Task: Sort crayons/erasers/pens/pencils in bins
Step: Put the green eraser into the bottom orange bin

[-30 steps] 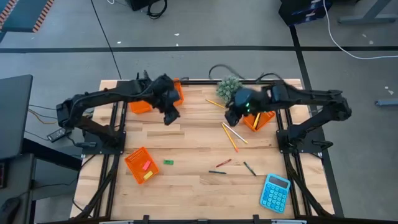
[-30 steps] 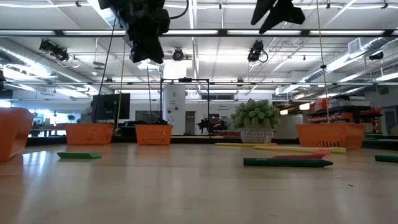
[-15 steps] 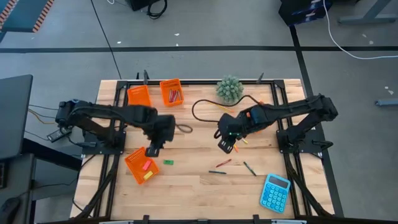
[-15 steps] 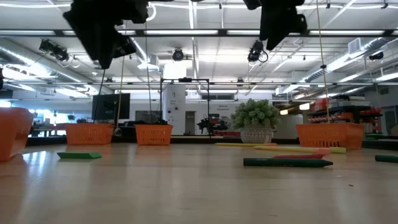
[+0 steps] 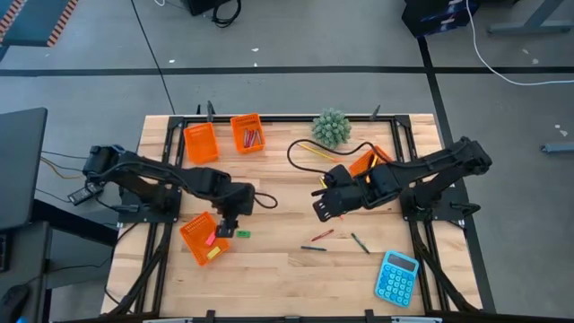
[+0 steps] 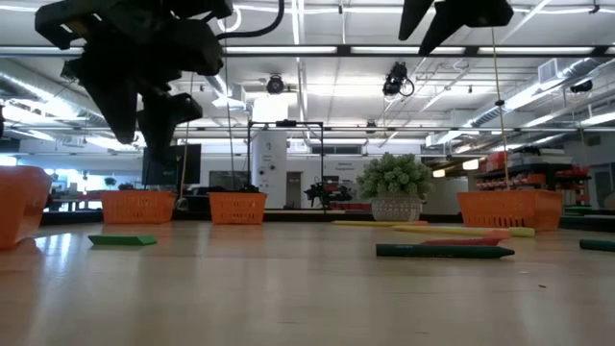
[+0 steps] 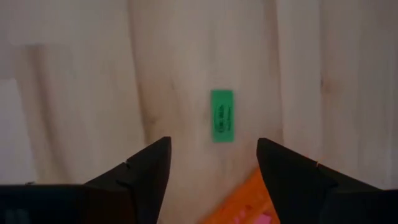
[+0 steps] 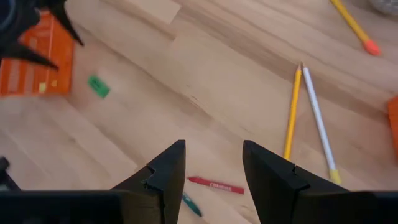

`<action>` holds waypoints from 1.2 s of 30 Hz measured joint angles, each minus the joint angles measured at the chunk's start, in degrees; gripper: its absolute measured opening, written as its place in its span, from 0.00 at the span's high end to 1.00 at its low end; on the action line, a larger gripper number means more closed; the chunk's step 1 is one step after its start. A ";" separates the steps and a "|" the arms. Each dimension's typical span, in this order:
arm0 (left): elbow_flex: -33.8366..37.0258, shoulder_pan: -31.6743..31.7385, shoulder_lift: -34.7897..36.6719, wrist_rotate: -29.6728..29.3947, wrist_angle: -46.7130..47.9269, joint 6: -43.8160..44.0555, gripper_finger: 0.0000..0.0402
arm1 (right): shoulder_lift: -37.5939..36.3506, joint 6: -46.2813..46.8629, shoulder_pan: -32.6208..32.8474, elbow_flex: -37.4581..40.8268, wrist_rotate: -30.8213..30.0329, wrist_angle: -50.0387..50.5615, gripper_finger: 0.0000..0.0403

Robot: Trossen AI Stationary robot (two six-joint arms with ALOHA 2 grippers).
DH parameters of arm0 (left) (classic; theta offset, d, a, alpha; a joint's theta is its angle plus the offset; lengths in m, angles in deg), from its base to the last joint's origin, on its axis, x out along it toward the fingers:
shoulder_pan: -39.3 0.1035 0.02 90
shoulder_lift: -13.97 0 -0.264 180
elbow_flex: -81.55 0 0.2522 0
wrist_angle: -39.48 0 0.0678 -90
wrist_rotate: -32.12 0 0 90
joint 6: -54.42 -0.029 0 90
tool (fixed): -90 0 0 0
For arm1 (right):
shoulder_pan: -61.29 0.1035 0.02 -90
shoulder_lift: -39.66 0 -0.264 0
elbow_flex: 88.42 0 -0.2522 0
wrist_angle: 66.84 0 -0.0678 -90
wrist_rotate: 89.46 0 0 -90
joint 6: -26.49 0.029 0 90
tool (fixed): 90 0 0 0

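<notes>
1. Wooden planks make up the table [image 5: 269,269] under both my arms, with a black frame along its edges.
2. Blue calculator [image 5: 396,276] lies at the near right corner, well apart from everything I work with.
3. Green potted plant [image 5: 331,127] stands at the far edge, right of the middle.
4. Orange bins: two sit side by side at the far left, one [image 5: 201,143] beside another [image 5: 247,134] that holds red sticks; a third [image 5: 203,239] lies near left with pink and yellow erasers in it; a fourth [image 5: 366,162] shows partly behind my right arm.
5. My left gripper [image 5: 226,228] hangs over the near-left area, just beside the third bin, its fingers [image 7: 140,174] spread wide with nothing between them.
6. My right gripper [image 5: 323,207] hovers above the table's middle, fingers [image 8: 163,171] parted and holding nothing.
7. Pencils [image 8: 292,112], one yellow and one whitish, lie side by side on the wood to the right of the middle; another yellow one [image 8: 352,25] with an orange tip lies farther off.
8. A dark pen [image 5: 360,243] lies near right, close to the calculator.
9. A red crayon [image 8: 216,185] lies below my right gripper, with a green one [image 8: 189,204] just beside it.
10. The green eraser [image 7: 222,116] lies flat on the bare wood directly ahead of my left fingers, just beside the third bin's corner.
</notes>
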 joint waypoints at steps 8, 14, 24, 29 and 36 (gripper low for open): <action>-0.16 -7.06 -3.96 -5.95 -4.98 4.07 0.40 | 0.37 10.46 0.38 0.00 -0.35 -0.29 0.59; -0.11 -10.66 -7.94 -11.79 -4.57 7.48 0.45 | 0.37 12.80 1.11 0.00 -0.90 -0.90 0.59; -0.11 -10.49 -10.73 -15.25 -9.47 10.13 0.45 | 0.37 4.66 3.58 0.00 -3.29 0.17 0.59; -0.02 -11.14 -11.95 -13.89 -9.21 12.10 0.46 | 0.40 3.91 4.90 0.00 -5.90 0.60 0.59; -0.02 -13.69 -15.07 -13.35 -9.22 14.76 0.46 | 0.40 1.30 7.06 0.01 -8.47 0.91 0.59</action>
